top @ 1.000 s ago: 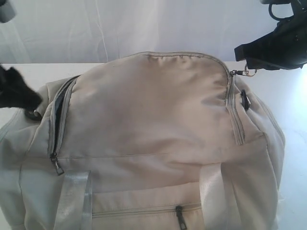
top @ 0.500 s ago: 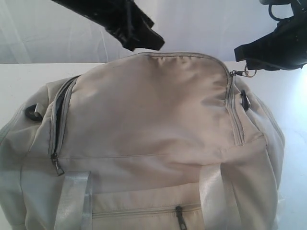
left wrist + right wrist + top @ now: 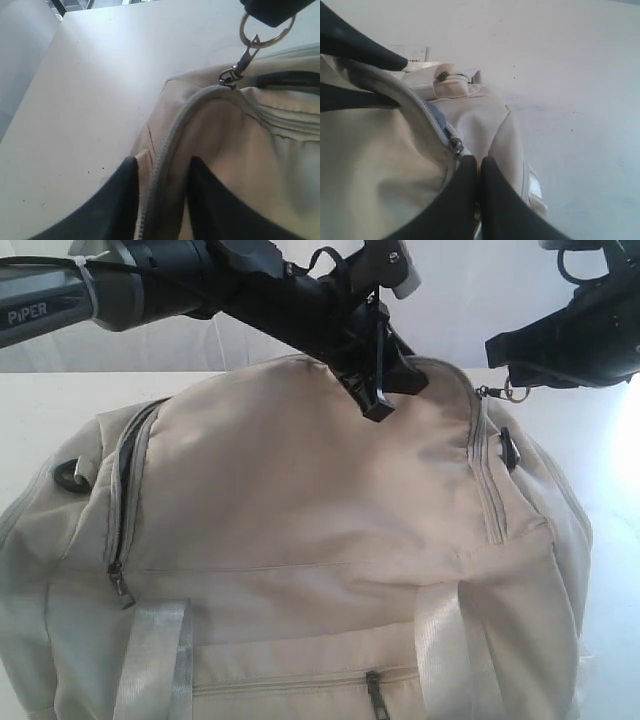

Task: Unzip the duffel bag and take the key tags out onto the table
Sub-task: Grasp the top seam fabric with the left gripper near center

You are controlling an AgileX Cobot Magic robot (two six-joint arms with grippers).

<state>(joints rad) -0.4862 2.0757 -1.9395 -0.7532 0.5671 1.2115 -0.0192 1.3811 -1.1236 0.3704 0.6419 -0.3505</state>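
The cream duffel bag (image 3: 300, 510) fills the table (image 3: 60, 400). My left gripper (image 3: 385, 390) reaches across to the bag's top middle. In the left wrist view it (image 3: 162, 167) stands half closed on the raised main zipper seam (image 3: 175, 130), fabric filling the gap between both fingers. My right gripper (image 3: 500, 350) is shut on the metal zipper pull ring (image 3: 516, 391) at the bag's top right corner; that ring (image 3: 264, 31) also hangs taut in the left wrist view. In the right wrist view the fingertips (image 3: 480, 162) meet just beyond the slider (image 3: 456, 145). The key tags are hidden.
A side zipper (image 3: 120, 490) on the bag's left end stands partly open, showing dark lining. Black strap rings (image 3: 72, 475) (image 3: 510, 448) sit at both ends. Pale handles (image 3: 150, 660) and a front pocket zipper (image 3: 375, 690) face the near edge. Bare white table (image 3: 90, 100) lies behind the bag.
My left arm has swung from the bag's left end across to its top middle, come down onto the zipper seam, and its jaws have narrowed. The right gripper has held still.
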